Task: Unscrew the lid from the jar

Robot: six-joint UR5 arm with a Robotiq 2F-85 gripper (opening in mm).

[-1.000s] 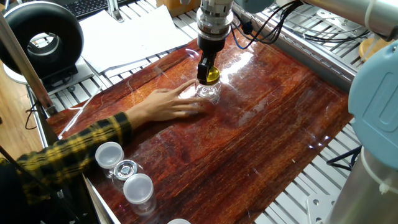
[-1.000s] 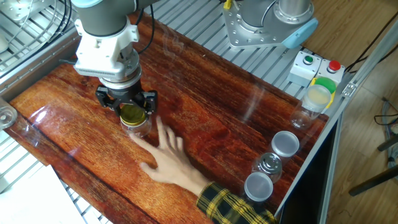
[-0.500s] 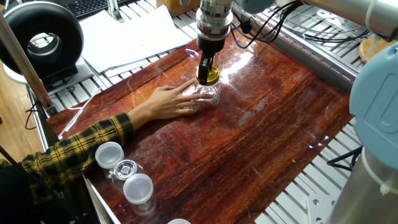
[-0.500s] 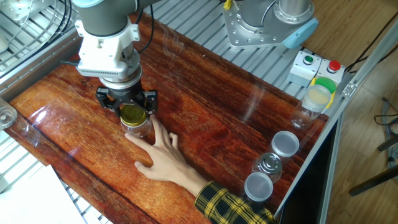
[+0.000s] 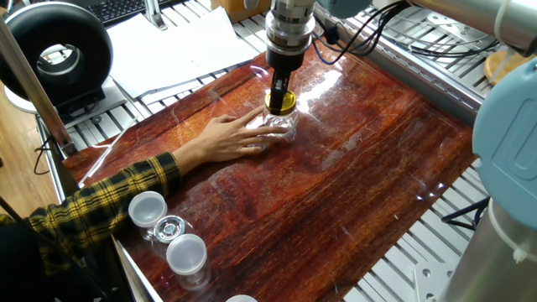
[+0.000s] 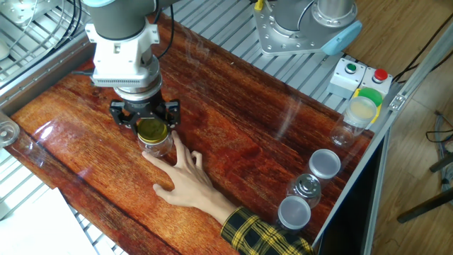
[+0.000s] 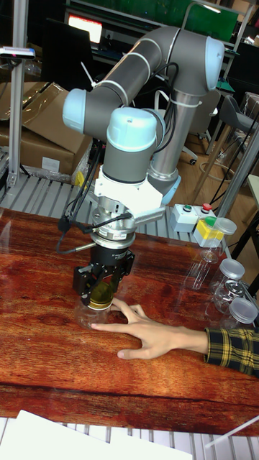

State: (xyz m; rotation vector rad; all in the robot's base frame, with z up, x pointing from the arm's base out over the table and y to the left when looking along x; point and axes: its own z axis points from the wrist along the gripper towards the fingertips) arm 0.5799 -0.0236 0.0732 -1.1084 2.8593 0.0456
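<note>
The small clear glass jar point(image 5: 282, 126) point(image 6: 158, 147) point(image 7: 99, 313) stands upright on the red-brown wooden table point(image 5: 352, 176). Its yellow-gold lid point(image 5: 281, 103) point(image 6: 151, 132) point(image 7: 101, 294) sits on top. My gripper point(image 5: 281, 97) point(image 6: 151, 126) point(image 7: 102, 286) comes straight down over the jar, its fingers shut on the lid from both sides. A person's hand point(image 5: 222, 138) point(image 6: 182, 180) point(image 7: 152, 335) in a yellow plaid sleeve lies flat on the table, fingertips against the jar's side.
Clear cups with white lids point(image 5: 147, 208) point(image 6: 325, 164) point(image 7: 232, 269) stand grouped at one table edge. Another capped clear container point(image 6: 356, 115) and a button box point(image 6: 361, 74) sit beside the arm's base. White paper point(image 5: 180, 42) lies off the board's far side.
The person's hand has slid forward from lying spread beside the jar to resting its fingertips against it. My gripper stays on the lid, shifted only slightly.
</note>
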